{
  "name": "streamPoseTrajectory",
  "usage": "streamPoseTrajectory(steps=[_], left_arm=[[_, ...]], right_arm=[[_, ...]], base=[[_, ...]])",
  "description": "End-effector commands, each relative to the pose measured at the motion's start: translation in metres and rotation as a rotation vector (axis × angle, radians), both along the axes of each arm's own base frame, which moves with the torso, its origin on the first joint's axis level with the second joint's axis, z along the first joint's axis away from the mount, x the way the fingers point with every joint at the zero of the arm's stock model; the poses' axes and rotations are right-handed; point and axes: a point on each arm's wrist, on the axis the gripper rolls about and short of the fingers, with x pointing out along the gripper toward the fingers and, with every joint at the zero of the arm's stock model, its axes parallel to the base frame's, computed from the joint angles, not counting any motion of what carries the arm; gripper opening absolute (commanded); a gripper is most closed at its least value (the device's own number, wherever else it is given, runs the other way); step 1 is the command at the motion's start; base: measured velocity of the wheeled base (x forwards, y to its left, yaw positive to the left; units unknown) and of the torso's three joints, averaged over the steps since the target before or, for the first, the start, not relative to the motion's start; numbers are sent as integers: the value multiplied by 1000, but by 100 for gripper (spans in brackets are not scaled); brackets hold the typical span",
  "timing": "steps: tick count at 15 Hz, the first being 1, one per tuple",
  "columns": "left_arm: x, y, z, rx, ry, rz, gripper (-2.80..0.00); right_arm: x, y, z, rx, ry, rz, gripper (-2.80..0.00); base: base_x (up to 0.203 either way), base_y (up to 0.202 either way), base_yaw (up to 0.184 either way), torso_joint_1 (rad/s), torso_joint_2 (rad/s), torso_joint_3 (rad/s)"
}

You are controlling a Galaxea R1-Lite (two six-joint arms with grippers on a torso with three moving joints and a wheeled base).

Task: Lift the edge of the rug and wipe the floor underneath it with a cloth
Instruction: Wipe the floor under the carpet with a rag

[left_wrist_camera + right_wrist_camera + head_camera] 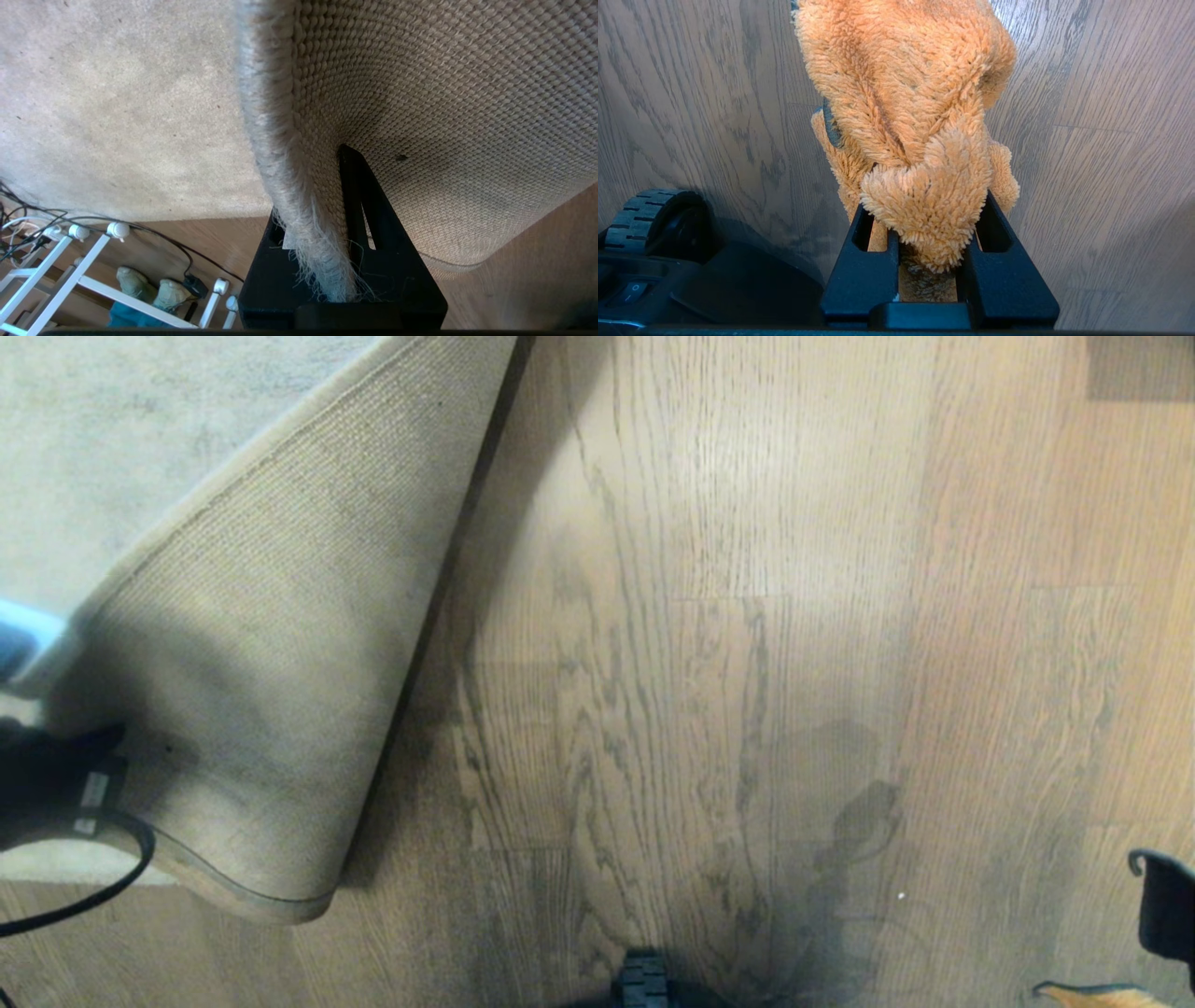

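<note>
Between the jaws of the left pincer (pixel 327 261) the rug edge (pixel 280 154) is clamped and folded back, tan backing up, baring the floor (pixel 747 616) beside it. The right pincer (pixel 931 261), seemingly held just above the planks, is closed on the cloth (pixel 915 116).

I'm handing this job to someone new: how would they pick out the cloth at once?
Start from the bare wood floor beside the folded-back rug edge held up by the left gripper. At the floor's near right corner, the right gripper is shut on the cloth, bunched above the planks. It is the only fuzzy orange thing; the rug is pale grey with tan woven backing.
</note>
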Motion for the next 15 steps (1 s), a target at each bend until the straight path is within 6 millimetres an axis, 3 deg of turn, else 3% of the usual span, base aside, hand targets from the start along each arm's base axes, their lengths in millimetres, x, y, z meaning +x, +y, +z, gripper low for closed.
streamPoseTrajectory(steps=[1,8,11,15], left_arm=[[-3,0,2,8,-9,11,-280],[-11,-1,-3,9,-5,15,-280],[-14,-2,-7,7,5,14,-280],[-14,-3,-10,6,15,7,-280]], right_arm=[[0,0,0,-14,1,13,-280],[1,1,6,-75,-1,57,-280],[10,3,33,-59,56,156,-280],[45,6,65,-44,166,289,-280]], base=[[0,0,0,0,0,0],[0,0,0,0,0,0],[0,0,0,0,0,0],[0,0,0,0,0,0]])
